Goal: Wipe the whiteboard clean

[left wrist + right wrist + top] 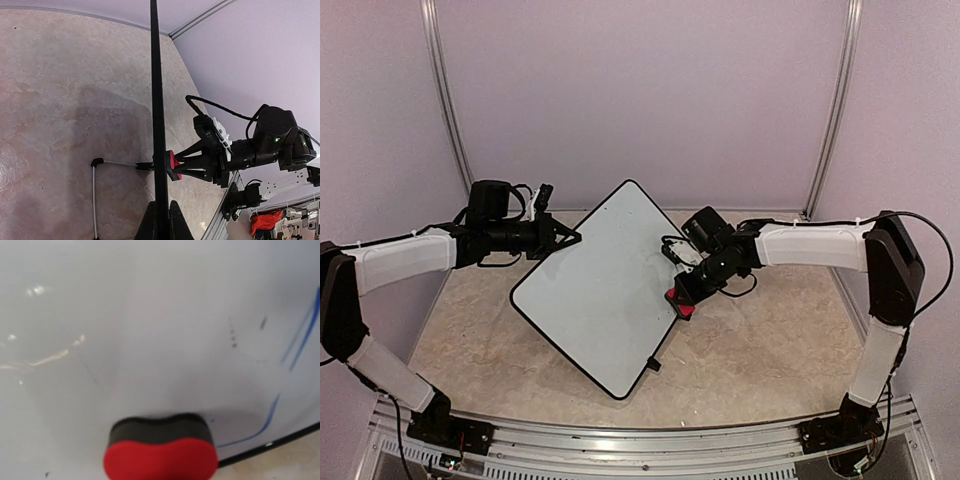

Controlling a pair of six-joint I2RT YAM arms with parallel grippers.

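The whiteboard (600,290) is tilted up off the table, corner-on to the top camera. My left gripper (568,238) is shut on its upper left rim. In the left wrist view the whiteboard (158,100) is edge-on, a thin black line clamped between my left gripper (161,209) fingers. My right gripper (682,296) is shut on a red and black eraser (680,304) pressed against the board's right side. The eraser (160,455) fills the bottom of the right wrist view, its dark felt on the whiteboard (150,315). Blue marks (300,340) remain near the rim; the fingers are hidden.
A thin wire leg (94,190) with black ends juts from the board's back over the beige table (770,340). A black foot (654,365) sits at the board's near edge. Purple walls close in on three sides and a metal rail (640,450) runs along the front.
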